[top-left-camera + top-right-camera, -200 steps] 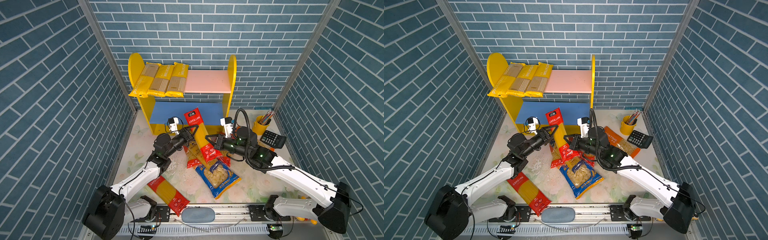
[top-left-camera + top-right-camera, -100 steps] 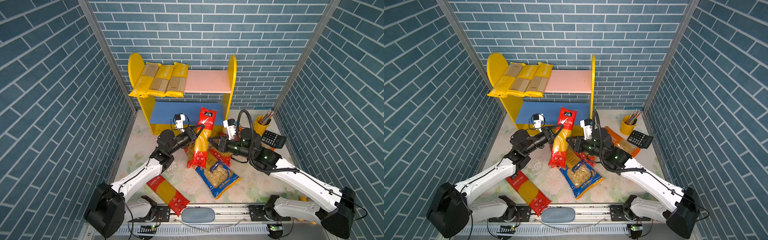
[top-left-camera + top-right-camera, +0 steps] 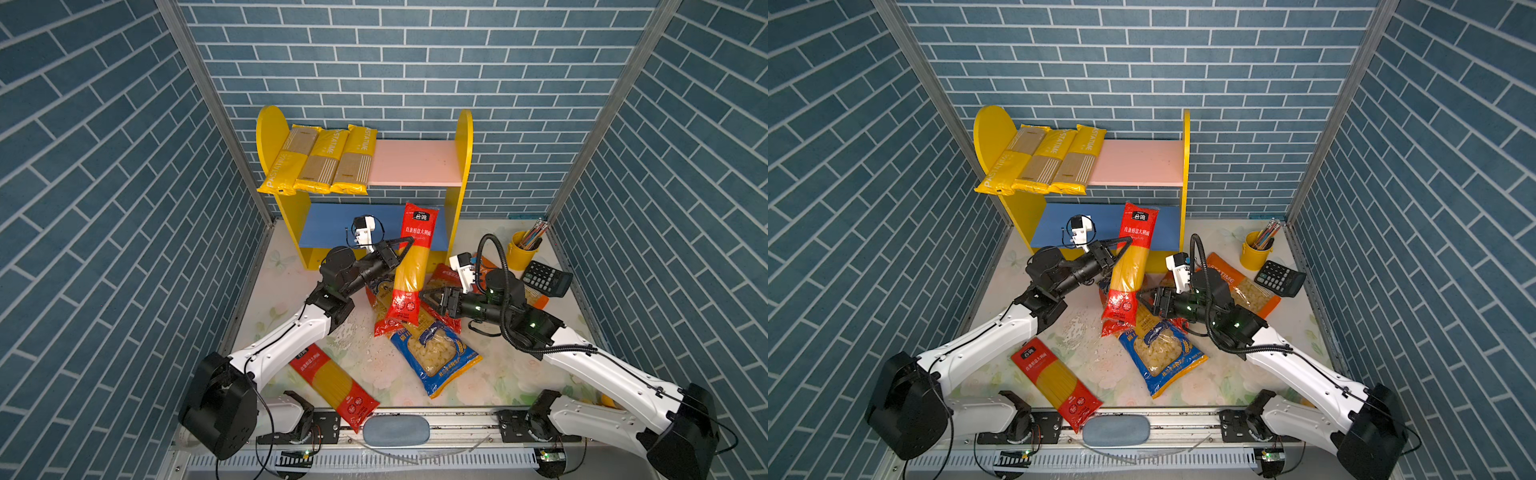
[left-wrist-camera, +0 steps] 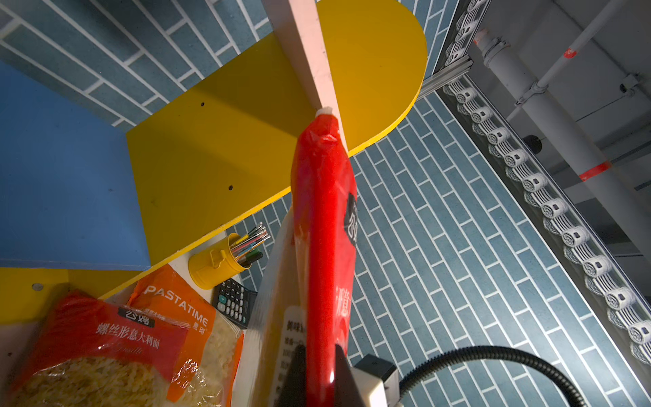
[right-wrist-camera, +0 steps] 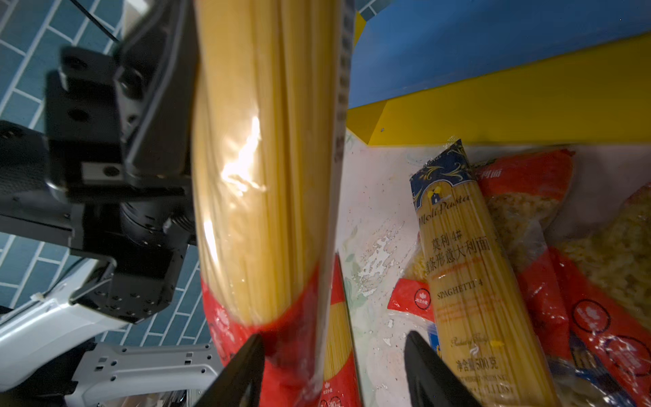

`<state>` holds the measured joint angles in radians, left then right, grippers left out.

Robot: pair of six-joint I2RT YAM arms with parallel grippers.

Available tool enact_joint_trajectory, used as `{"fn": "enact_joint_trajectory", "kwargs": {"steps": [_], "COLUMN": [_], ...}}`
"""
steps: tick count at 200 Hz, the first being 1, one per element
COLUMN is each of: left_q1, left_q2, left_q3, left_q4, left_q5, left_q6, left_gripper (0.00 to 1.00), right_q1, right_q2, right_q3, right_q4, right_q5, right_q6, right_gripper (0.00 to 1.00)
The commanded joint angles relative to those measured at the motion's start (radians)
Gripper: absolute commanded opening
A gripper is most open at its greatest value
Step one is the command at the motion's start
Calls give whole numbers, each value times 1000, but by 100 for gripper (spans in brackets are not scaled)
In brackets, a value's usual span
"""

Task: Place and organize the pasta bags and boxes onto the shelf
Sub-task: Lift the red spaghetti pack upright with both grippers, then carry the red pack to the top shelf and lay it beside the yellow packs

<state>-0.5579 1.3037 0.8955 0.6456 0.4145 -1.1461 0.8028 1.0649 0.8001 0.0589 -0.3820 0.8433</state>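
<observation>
red pack [image 3: 411,274], frame centre, pinched by left gripper [image 3: 405,251]; right gripper [image 3: 426,300] agape, empty. tilt level, lay on pink board [image 3: 415,164].

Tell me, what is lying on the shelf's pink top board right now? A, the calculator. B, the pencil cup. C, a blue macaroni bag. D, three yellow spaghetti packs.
D: three yellow spaghetti packs lie side by side on the left part of the pink top board.

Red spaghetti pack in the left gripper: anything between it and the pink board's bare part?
Nothing visible. The red spaghetti pack is upright before the blue board; the pink board is bare beside three yellow packs.
</observation>
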Motion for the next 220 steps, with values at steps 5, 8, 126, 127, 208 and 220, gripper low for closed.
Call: {"fn": "enact_joint_trajectory", "kwargs": {"steps": [5, 8, 126, 127, 208, 220], "left_q1": [-16, -16, -7, -8, 75, 89], "left_q2": [-22, -20, 49, 50, 10, -14], "left_q3": [113, 116, 276, 276, 328, 319], "left_q4": [161, 163, 114, 112, -3, -26], "left_q5": [-57, -63, -180, -180, -151, -158], "left_q6": [-12, -13, -4, -4, 29, 37], "left_gripper": [0, 0, 0, 0, 38, 43], "right_q1": [-1, -1, -2, -2, -38, -46], "right_q2": [7, 11, 112, 112, 199, 231], "right_q3": [-31, -34, 40, 42, 321, 400], "right_q4": [198, 213, 546, 544, 408, 336], "right_q5": [-88, -94, -164, -164, -205, -205], "right_q6": [42, 49, 162, 161, 106, 87], "right_gripper": [66, 66, 40, 39, 15, 15]}}
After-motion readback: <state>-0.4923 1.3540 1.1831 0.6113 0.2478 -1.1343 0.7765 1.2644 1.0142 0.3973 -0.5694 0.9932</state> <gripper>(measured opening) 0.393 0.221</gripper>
